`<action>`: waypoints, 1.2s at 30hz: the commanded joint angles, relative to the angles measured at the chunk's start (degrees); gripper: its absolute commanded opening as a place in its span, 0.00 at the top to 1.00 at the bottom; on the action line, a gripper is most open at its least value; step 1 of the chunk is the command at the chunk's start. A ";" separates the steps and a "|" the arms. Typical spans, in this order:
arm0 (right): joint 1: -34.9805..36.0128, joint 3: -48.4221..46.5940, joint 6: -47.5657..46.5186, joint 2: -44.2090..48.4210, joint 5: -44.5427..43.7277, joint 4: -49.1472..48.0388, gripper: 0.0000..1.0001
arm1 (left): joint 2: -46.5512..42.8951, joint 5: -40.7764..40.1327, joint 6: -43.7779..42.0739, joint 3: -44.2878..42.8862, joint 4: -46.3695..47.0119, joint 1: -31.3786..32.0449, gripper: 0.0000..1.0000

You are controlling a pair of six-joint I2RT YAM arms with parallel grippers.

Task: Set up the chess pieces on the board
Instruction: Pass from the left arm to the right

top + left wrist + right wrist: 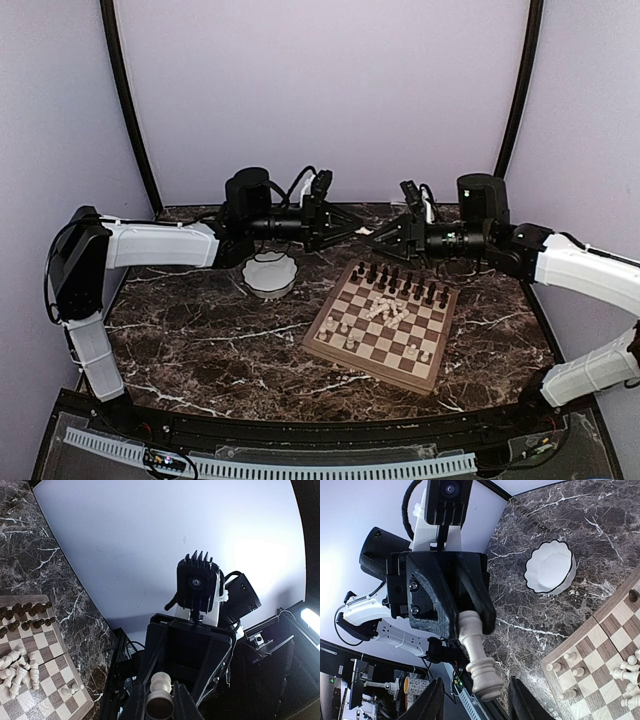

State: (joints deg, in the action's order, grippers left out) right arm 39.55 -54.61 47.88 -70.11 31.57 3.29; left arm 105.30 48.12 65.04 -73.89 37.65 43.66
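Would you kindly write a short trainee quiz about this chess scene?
1. Where on the chessboard do the toppled pale pieces lie heaped?
2. True or false: the right hand is shut.
3. The left hand holds: A) a pale chess piece B) the chessboard C) nothing.
Key: 1 near its middle; 2 false; 3 A.
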 commanded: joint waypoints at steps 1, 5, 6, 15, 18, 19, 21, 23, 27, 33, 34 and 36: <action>-0.86 -1.74 0.92 -0.20 0.74 -5.42 0.55 | -0.38 1.54 0.09 -1.30 2.33 0.10 0.98; -2.52 -0.40 3.09 0.46 1.26 -8.33 0.57 | -0.08 1.86 0.37 -1.35 2.43 0.10 0.98; -2.87 -0.15 3.32 0.56 1.44 -8.77 0.59 | -0.04 1.99 0.36 -1.35 2.54 0.11 0.98; -3.43 0.46 4.03 0.23 3.02 -9.94 0.70 | 0.90 2.18 0.87 -2.10 2.69 -0.04 0.98; -3.45 0.10 3.59 -0.27 3.25 -9.07 0.69 | 1.15 2.32 0.96 -2.53 2.80 0.00 0.98; -3.44 -0.01 3.54 -0.47 3.42 -8.99 0.68 | 1.23 2.28 1.01 -2.55 2.90 -0.03 0.98; -3.48 -0.52 3.26 -1.00 3.58 -8.24 0.65 | 1.30 2.07 1.05 -2.57 3.07 -0.05 0.98; -3.43 -1.07 2.81 -1.63 3.75 -7.15 0.64 | 1.31 1.88 1.30 -2.41 3.56 -0.01 0.98; -3.43 -1.32 2.55 -2.14 4.11 -6.71 0.67 | 1.46 1.70 1.63 -2.18 4.01 -0.07 0.98; -3.43 -1.14 2.66 -2.03 4.37 -7.24 0.83 | 1.61 1.71 1.86 -2.07 4.19 -0.22 0.98; -3.43 -1.19 2.59 -1.96 4.31 -7.20 0.86 | 1.60 1.65 1.85 -2.06 4.10 -0.24 0.98; -3.46 -1.54 2.22 -1.68 3.90 -6.73 0.90 | 1.74 1.39 1.70 -2.16 3.17 -0.35 0.95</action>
State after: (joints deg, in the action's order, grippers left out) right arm 36.32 -54.22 50.87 -72.20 35.27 -2.57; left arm 107.28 49.84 67.02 -74.96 39.77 43.59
